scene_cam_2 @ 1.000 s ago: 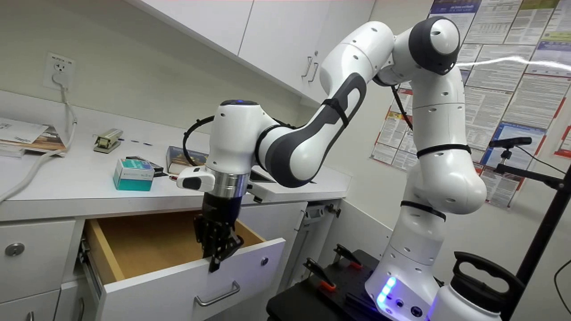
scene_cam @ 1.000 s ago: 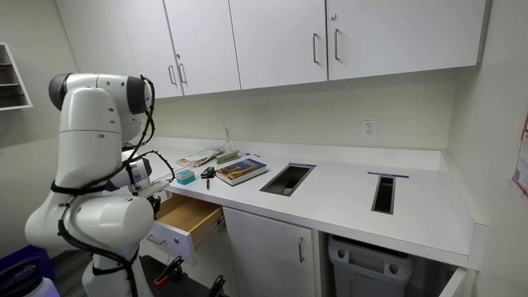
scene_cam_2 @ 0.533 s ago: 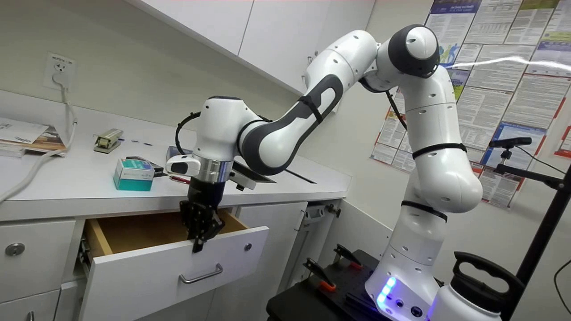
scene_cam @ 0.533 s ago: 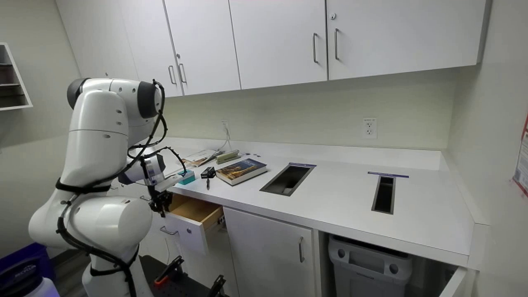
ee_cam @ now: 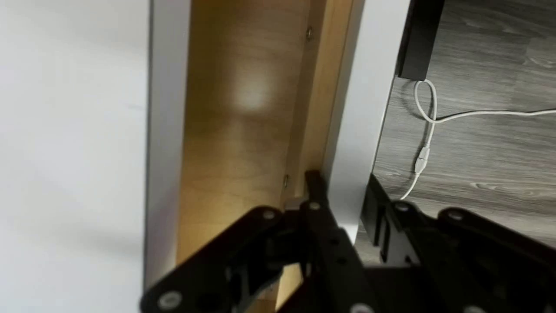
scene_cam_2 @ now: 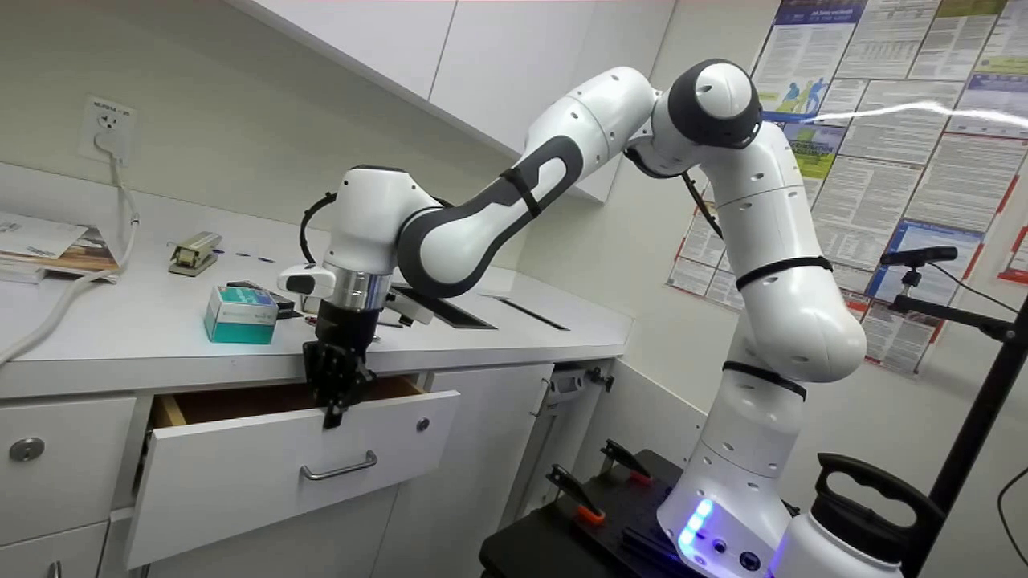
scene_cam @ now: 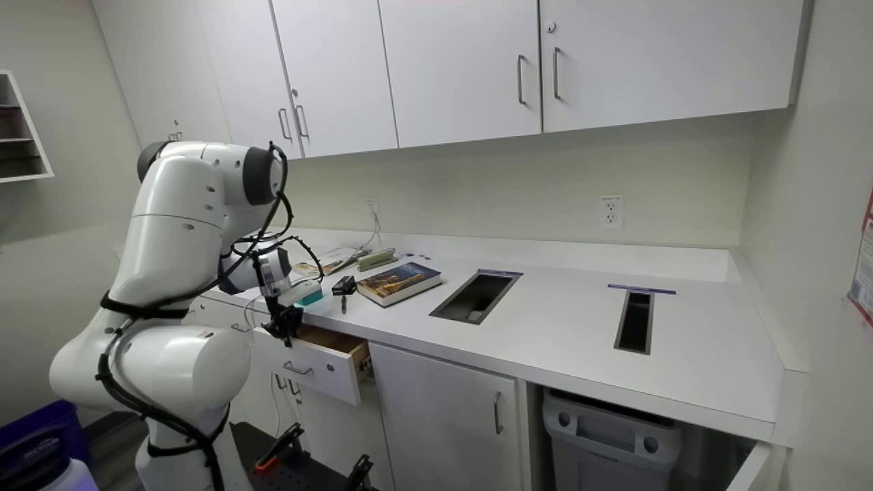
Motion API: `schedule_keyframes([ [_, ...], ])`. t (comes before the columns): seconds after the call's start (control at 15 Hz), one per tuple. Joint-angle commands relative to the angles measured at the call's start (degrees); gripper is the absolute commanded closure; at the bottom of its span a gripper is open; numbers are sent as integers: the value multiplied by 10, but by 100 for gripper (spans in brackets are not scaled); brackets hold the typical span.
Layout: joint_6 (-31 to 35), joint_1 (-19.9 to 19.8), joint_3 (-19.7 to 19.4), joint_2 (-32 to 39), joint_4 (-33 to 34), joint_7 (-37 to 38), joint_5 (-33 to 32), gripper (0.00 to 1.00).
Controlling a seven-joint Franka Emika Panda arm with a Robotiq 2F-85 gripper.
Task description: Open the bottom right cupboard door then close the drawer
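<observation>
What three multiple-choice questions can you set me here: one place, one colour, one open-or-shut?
1. Where are the fingers?
A) On the book
B) At the front of the open drawer
C) On the floor

2. What colour is the bin under the counter?
A) Grey
B) Red
C) Green

3. How is the bottom right cupboard door?
A) Shut
B) Missing
C) Open

1 B: the wrist view shows the drawer's front between them.
2 A: it looks grey in an exterior view.
3 C: it stands swung out from its opening.
</observation>
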Motion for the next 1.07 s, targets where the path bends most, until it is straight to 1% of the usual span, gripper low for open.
schedule_keyframes([
  [0.0,-65,-13,-17,-7,20,-68,-20,94],
  [0.47,-80,-5,-17,-1,33,-74,-22,94],
  [0.53,-81,-5,-16,-3,32,-72,-20,50],
  [0.6,-84,-4,-15,-8,29,-74,-21,49],
  [0.8,-117,2,-21,-42,13,-98,-43,29],
  [1.0,-111,-5,-8,-90,-15,-113,-31,6],
])
